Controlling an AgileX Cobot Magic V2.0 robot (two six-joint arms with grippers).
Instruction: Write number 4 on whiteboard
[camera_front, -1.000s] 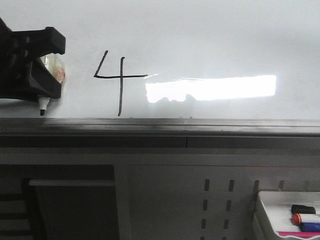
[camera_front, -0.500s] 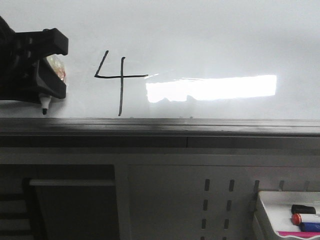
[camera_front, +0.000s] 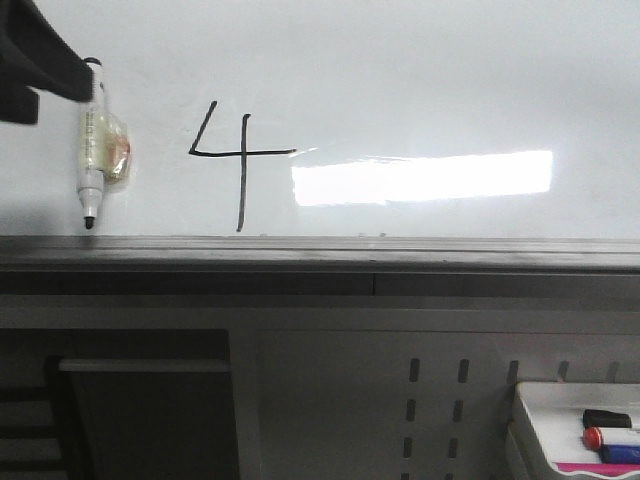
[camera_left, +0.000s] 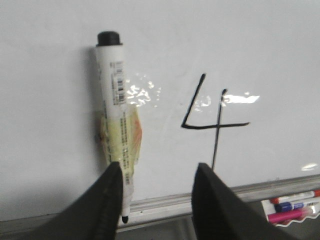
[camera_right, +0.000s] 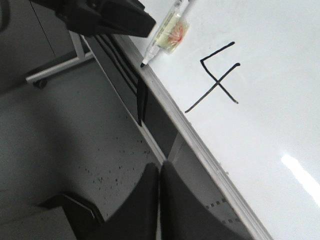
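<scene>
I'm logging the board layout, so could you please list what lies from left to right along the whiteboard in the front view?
left gripper → marker → number 4 → bright glare, all on the whiteboard.

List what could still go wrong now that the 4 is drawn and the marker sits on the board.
1. The marker is uncapped, tip down just above the ledge; if it slips, it may streak the whiteboard or drop.
2. The open left gripper has one finger overlapping the marker; a sideways pull could knock it off.
3. The number 4 lies beside the marker; a sweeping arm might smear it.
</scene>
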